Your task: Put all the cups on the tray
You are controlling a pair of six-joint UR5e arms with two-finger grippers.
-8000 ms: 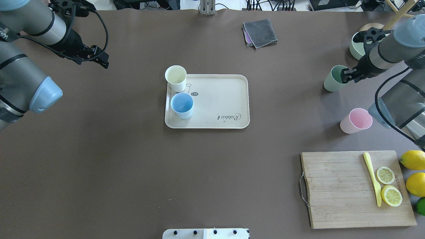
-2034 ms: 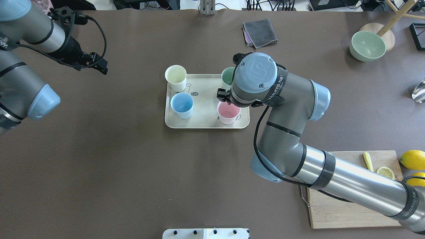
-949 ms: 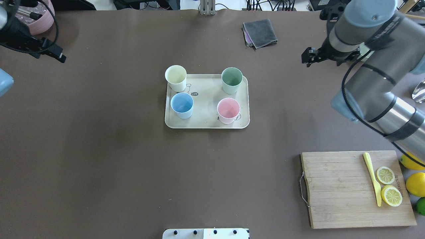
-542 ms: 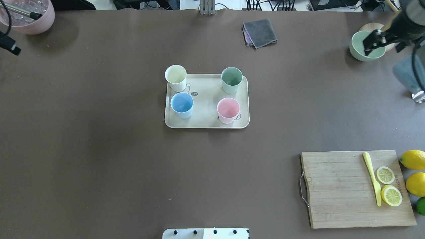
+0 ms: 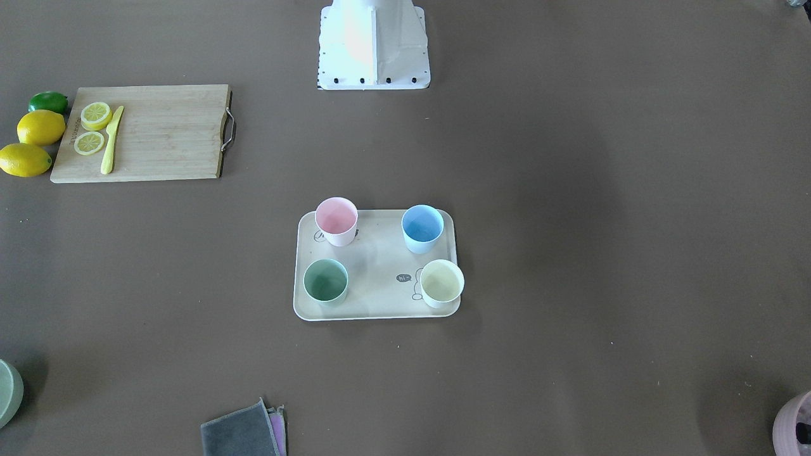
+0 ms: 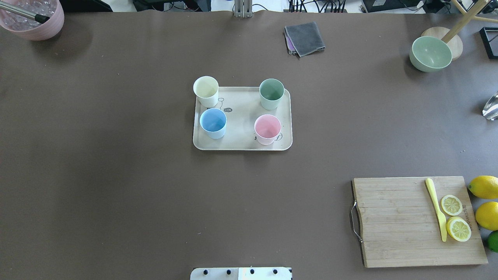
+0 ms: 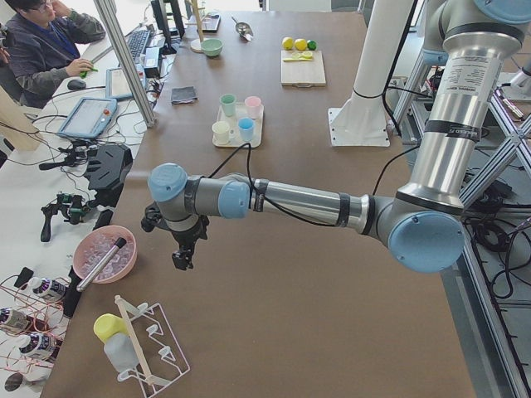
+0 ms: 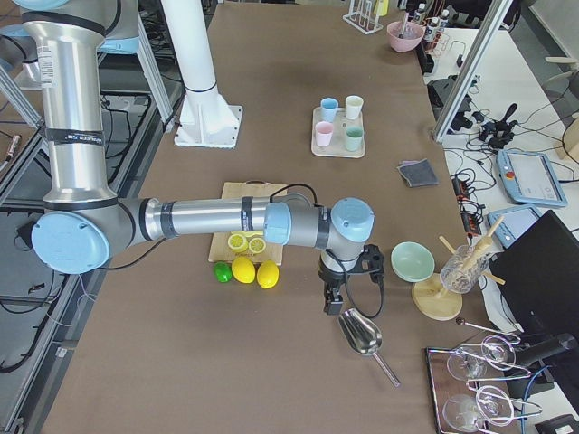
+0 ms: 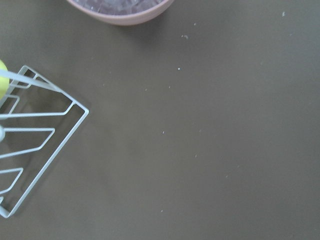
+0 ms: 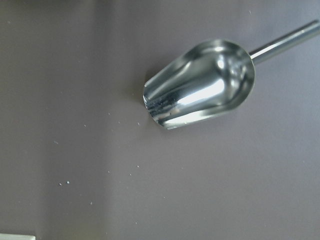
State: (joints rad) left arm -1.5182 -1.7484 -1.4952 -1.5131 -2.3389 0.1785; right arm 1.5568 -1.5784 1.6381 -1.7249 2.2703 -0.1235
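Observation:
All of the cups stand upright on the cream tray in the overhead view: the cream-yellow cup at the far left corner, the blue cup, the green cup and the pink cup. The front view shows the same tray. My left gripper hangs over the table's left end near the mauve pot; it shows only in the exterior left view, so I cannot tell its state. My right gripper is at the table's right end above a metal scoop; I cannot tell its state either.
A bamboo cutting board with lemon slices and a yellow knife lies at the near right, lemons beside it. A green bowl, grey cloth and mauve pot stand along the far edge. The metal scoop and a wire rack lie under the wrists.
The green and pink cups came from the right side onto the tray, carried by the right arm. Both arms then drew back out of the overhead view to the table's ends.

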